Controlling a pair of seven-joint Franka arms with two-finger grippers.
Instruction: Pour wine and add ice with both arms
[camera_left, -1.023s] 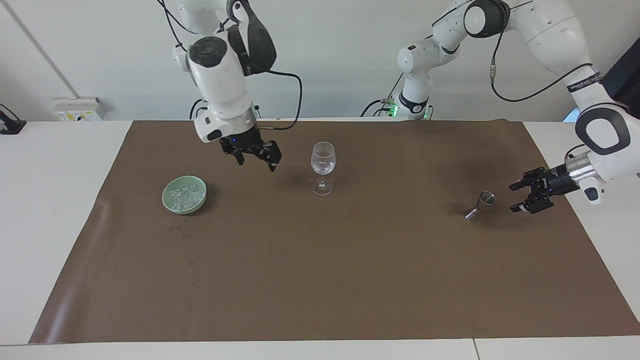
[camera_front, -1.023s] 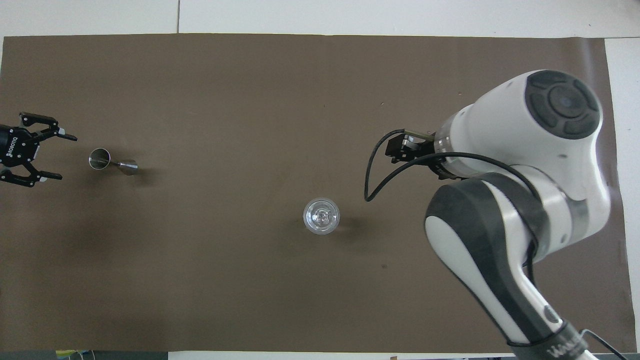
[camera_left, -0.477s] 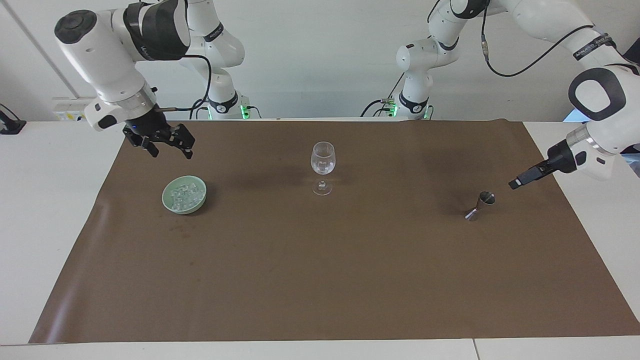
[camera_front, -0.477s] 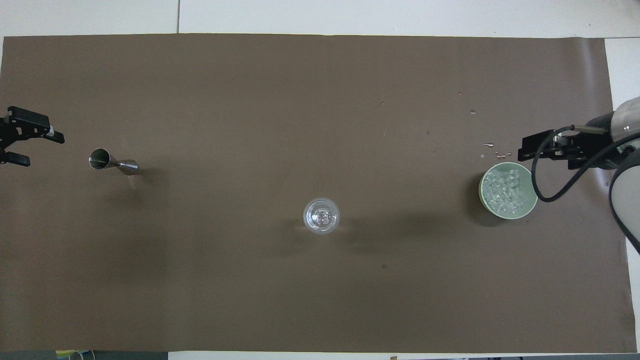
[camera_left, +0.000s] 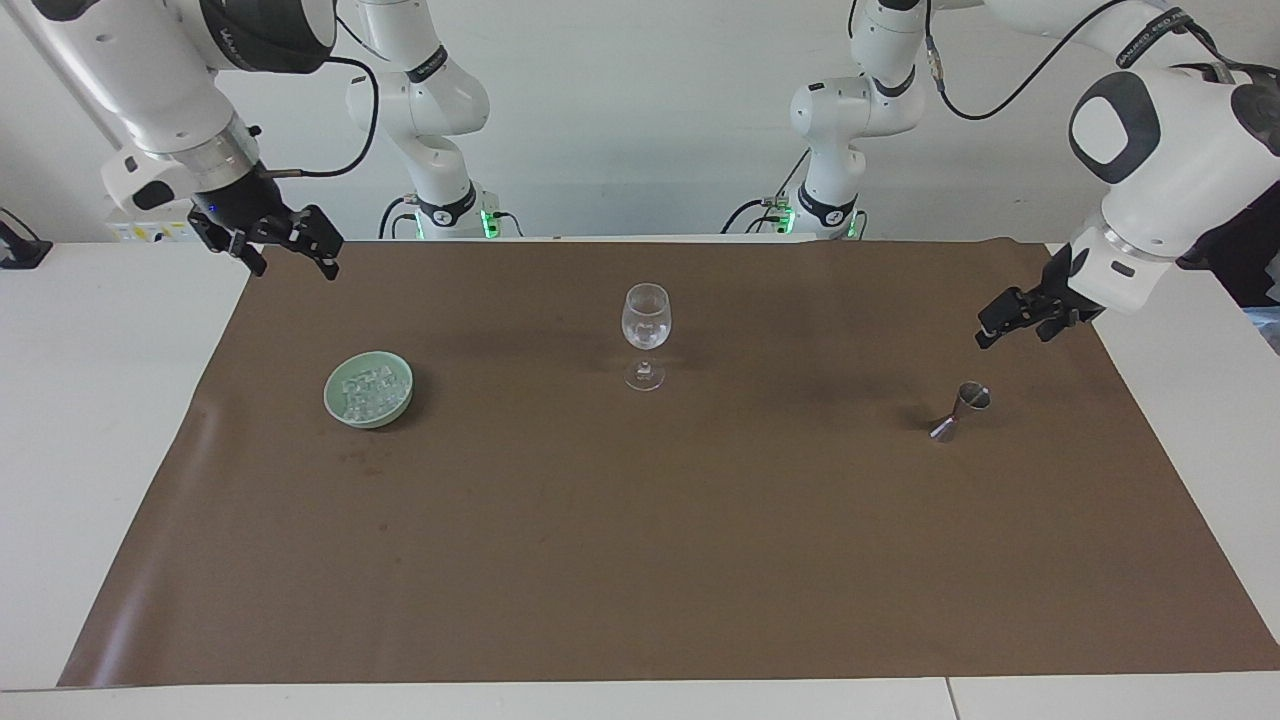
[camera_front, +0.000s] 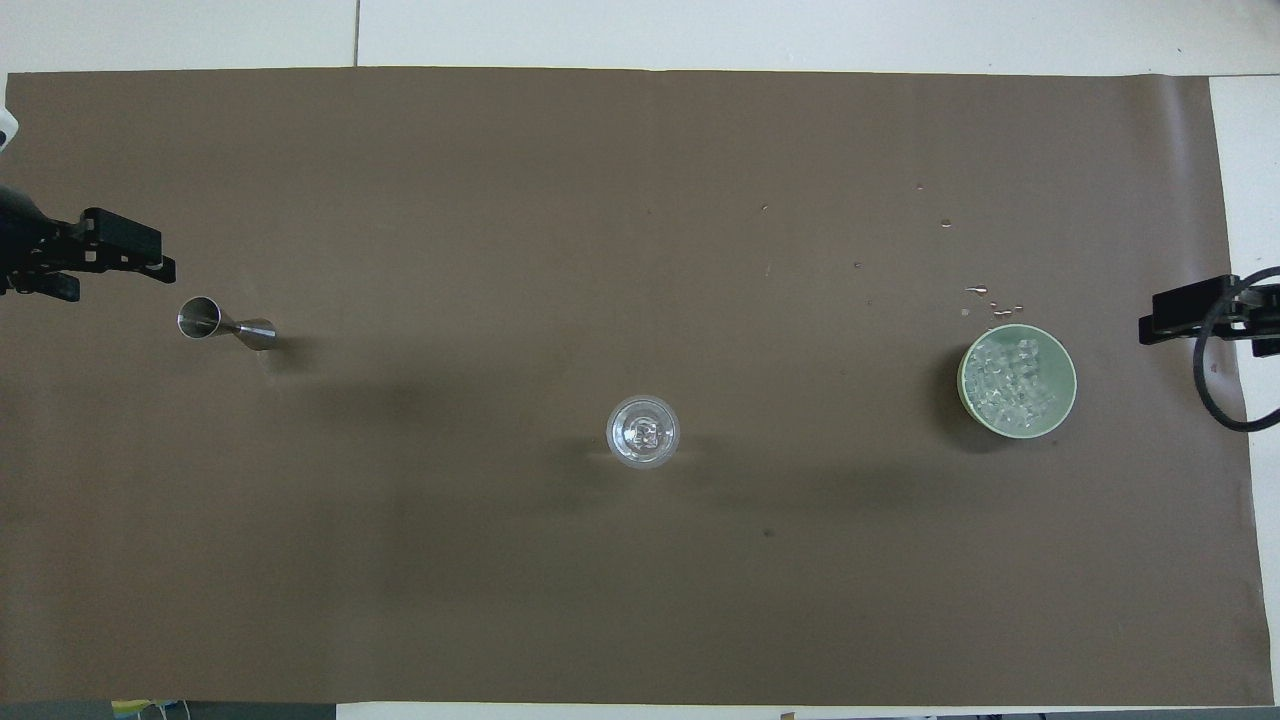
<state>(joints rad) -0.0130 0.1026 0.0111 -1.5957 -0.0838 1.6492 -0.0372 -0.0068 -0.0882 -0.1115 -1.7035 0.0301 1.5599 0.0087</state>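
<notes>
A clear wine glass (camera_left: 646, 335) stands upright mid-mat; it also shows in the overhead view (camera_front: 643, 432) with one ice cube in its bowl. The ice (camera_left: 368, 388) lies heaped in a pale green bowl (camera_left: 400, 402) toward the right arm's end, and shows from above (camera_front: 1015, 378) in that bowl (camera_front: 1066, 400). A steel jigger (camera_left: 960, 410) (camera_front: 225, 323) stands upright toward the left arm's end. My right gripper (camera_left: 290, 262) (camera_front: 1175, 322) is open and empty, raised over the mat's edge. My left gripper (camera_left: 1010, 328) (camera_front: 110, 280) is open and empty, raised beside the jigger.
A brown mat (camera_left: 640, 550) covers most of the white table. A few water drops (camera_front: 990, 295) lie on the mat just farther from the robots than the bowl.
The right gripper swung from beside the glass, past the bowl, out to the mat's edge. The left gripper rose from beside the jigger and turned. Glass, bowl and jigger have not moved.
</notes>
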